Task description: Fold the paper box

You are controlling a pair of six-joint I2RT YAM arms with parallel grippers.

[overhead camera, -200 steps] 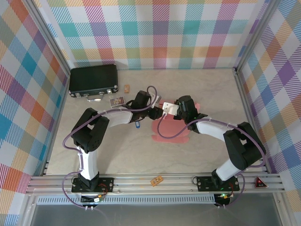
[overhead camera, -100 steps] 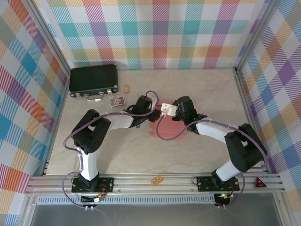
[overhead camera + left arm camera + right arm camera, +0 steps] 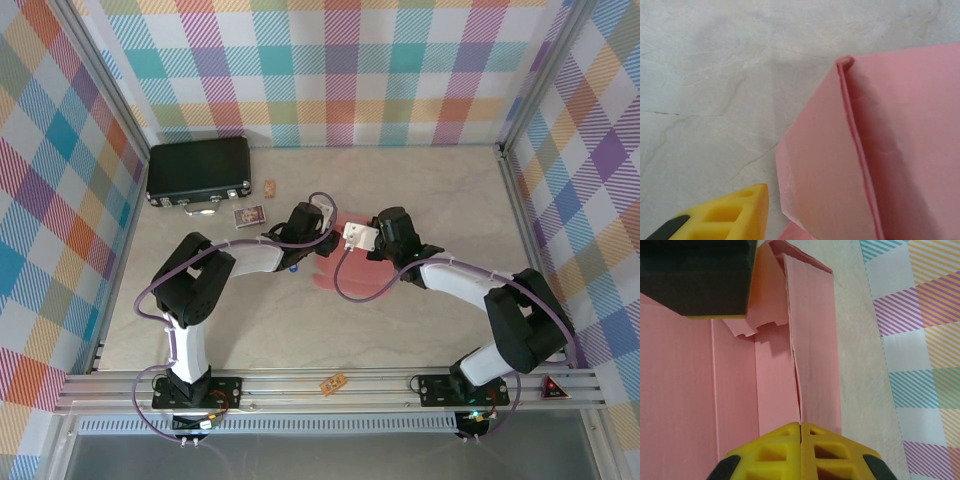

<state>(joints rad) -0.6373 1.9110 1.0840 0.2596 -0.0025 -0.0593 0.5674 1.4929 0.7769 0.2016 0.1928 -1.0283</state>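
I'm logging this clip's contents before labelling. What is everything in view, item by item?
Salmon-pink thin cardboard paper box: one, pink, table centre, partly folded.
Black hard case with metal latches: one, black, far-left of table.
Small printed card: one, pale with a dark picture, just in front of the case.
Small tan tag: one, tan, right of the case.
Small brown piece: one, orange-brown, on the near metal rail.
Red triangle marker: one, red, right end of that rail.
Marbled table: one, beige.
Plaid walls: three, multicoloured, around the table.
Left end effector: one, yellow-fingered, at the box's left flap; grip unclear.
Right end effector: one, yellow, shut on the box's upright wall.
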